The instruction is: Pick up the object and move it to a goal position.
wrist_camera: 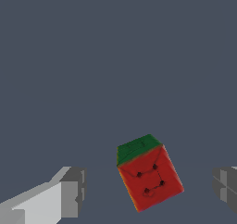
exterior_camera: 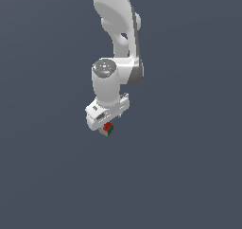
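Between the 2 spread fingers (wrist_camera: 69, 190) of the gripper (wrist_camera: 148, 190), which grips nothing, the cube (wrist_camera: 149, 177) sits tilted on the counter (wrist_camera: 115, 56); centre it, align with its faces, then close evenly.

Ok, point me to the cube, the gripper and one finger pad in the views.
cube (wrist_camera: 149, 179), wrist view, on its red face.
gripper (wrist_camera: 148, 188), wrist view, midway between the fingertips, jaws open either side of the cube.
finger pad (wrist_camera: 74, 190), wrist view, on the grey tip.
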Robot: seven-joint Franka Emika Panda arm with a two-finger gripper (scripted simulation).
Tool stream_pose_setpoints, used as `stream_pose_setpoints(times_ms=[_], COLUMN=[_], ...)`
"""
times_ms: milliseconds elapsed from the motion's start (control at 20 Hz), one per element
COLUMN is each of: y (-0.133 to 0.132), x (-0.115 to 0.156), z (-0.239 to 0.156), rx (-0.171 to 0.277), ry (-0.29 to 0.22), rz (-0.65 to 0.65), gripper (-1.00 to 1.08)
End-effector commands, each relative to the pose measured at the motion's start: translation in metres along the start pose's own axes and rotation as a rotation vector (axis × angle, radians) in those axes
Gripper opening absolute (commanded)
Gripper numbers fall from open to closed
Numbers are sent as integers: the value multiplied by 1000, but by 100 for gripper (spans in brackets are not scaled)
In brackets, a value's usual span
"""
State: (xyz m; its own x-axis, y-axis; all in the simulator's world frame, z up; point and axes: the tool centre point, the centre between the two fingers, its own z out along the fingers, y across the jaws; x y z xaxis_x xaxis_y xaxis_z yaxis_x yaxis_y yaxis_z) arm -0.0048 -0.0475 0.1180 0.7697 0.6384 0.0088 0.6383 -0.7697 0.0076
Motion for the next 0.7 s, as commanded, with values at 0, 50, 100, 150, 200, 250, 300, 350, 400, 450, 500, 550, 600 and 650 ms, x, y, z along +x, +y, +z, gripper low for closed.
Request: stream_pose_setpoints(times_ms=[0,50,100,150,200,250,300,350,400,450,500,550,600,650], y=[3,4,5,6,7,8,8,9,10,11,11,12,12,13], x=[-5,-7,-9,-11,-13,-15,-16,-18,-20,-21,-23,-24,-25,-26], z=[5,7,9,12,14,16,18,19,21,23,24,26,27,28], rx=[1,1,2,2,3,3,4,4,5,5,6,6,7,7], ry=[-2,-2,-3,-4,-4,-5,-5,-6,-6,-6,-6,-7,-7,-7], rz=[-62,-87,-111,-135,-159,-183,-206,-228,-249,-268,-286,-302,-318,-332], gripper=[100,100,100,100,100,100,100,100,100,100,100,100,100,100])
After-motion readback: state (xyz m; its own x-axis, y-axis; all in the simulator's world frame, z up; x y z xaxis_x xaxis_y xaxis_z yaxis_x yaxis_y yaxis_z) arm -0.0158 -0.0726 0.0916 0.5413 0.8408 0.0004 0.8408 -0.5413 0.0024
